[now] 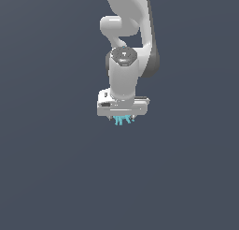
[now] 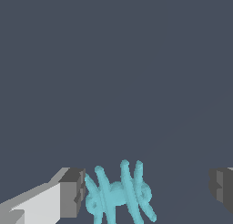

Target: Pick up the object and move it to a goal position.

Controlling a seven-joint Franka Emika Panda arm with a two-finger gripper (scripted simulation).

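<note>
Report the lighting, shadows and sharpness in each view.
Exterior view: flat, even light, no cast shadows on the grey background, only soft shading on the arm. Wrist view: the cyan pronged object looks coarse and jagged-edged, with no glare, between the hand's fingers.

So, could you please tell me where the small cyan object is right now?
In the exterior view the cyan object sits just under the pincer; the wrist view shows it between the open fingers, close beside one and well apart from the other.

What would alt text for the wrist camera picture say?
A small turquoise pronged object sits between two grey fingers, close against one and well apart from the other, so the gripper is open. Behind it is only plain dark grey.
</note>
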